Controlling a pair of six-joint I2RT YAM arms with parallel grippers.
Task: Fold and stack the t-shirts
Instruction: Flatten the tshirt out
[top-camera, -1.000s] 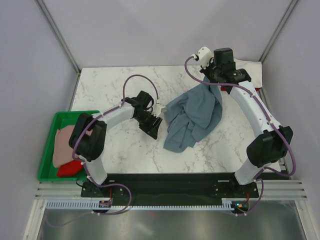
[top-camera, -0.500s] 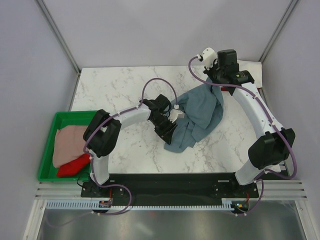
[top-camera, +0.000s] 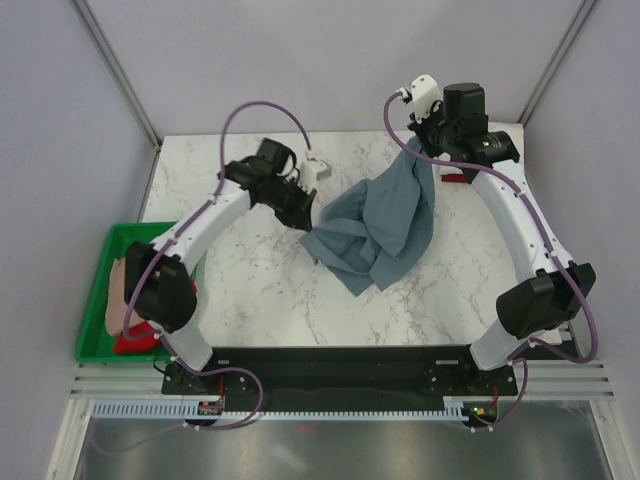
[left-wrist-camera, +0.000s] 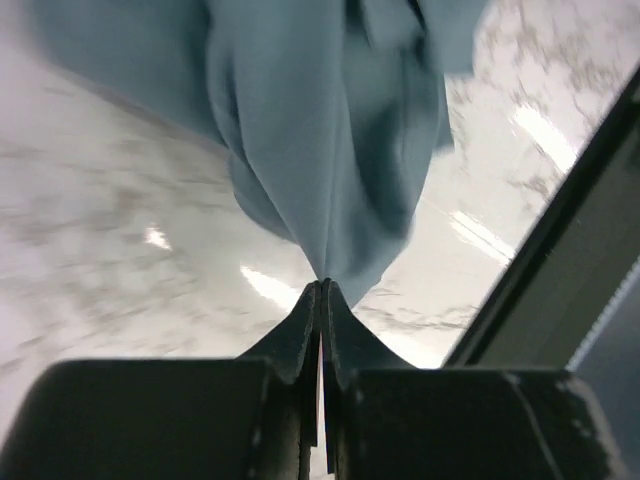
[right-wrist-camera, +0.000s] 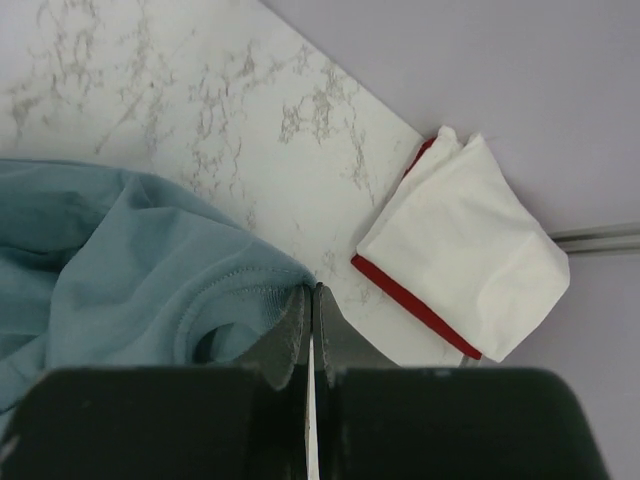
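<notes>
A slate blue-grey t-shirt (top-camera: 372, 228) hangs stretched between both grippers over the middle of the marble table. My left gripper (top-camera: 307, 220) is shut on its left edge; in the left wrist view the cloth (left-wrist-camera: 320, 130) bunches out from the shut fingertips (left-wrist-camera: 322, 286). My right gripper (top-camera: 421, 150) is shut on the collar seam (right-wrist-camera: 235, 290) at the back right. A folded white t-shirt (right-wrist-camera: 465, 250) lies on a folded red one (right-wrist-camera: 412, 300) beside the right gripper. A pale pink t-shirt (top-camera: 120, 290) and a red one (top-camera: 130, 341) lie in the tray, partly hidden by the left arm.
The green plastic tray (top-camera: 92, 310) sits at the table's left front edge. The folded stack lies in the back right corner, mostly under the right arm in the top view. Grey walls and frame posts close in the back and sides.
The left gripper reached the shirt's left edge, shut on it, and pulled it up and slightly toward the back. The right gripper rose slightly with the collar, so the shirt now hangs stretched.
</notes>
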